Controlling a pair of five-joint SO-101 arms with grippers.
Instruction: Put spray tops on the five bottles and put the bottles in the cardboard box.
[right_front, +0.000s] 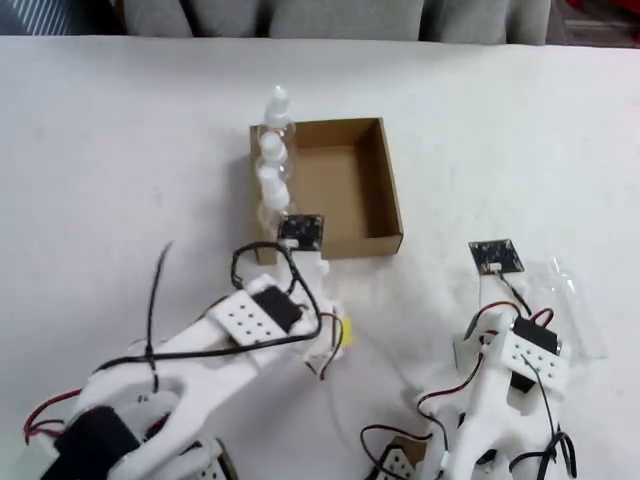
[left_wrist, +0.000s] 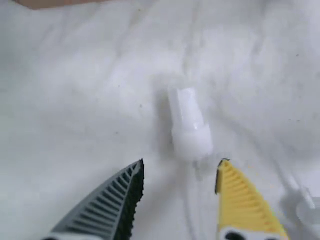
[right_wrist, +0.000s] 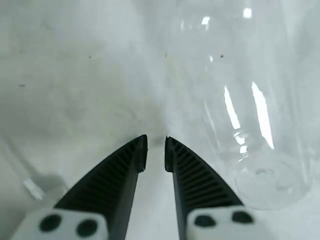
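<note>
A white spray top (left_wrist: 187, 125) lies on the white table just ahead of my left gripper (left_wrist: 180, 172), which is open, its grey and yellow fingertips either side of the top's near end. My left arm (right_front: 255, 320) sits just in front of the cardboard box (right_front: 385, 190). Three bottles with white spray tops (right_front: 272, 150) line the box's left wall. My right gripper (right_wrist: 155, 147) is shut with nothing in it, low over the table. A clear uncapped bottle (right_wrist: 250, 110) lies right beside it, seen in the high view as the clear bottle (right_front: 575, 300) at the right.
The right arm (right_front: 520, 355) is at the front right, with loose wires trailing from both arms near the front edge. Grey chairs (right_front: 330, 15) stand behind the table's far edge. The box's right half is unoccupied.
</note>
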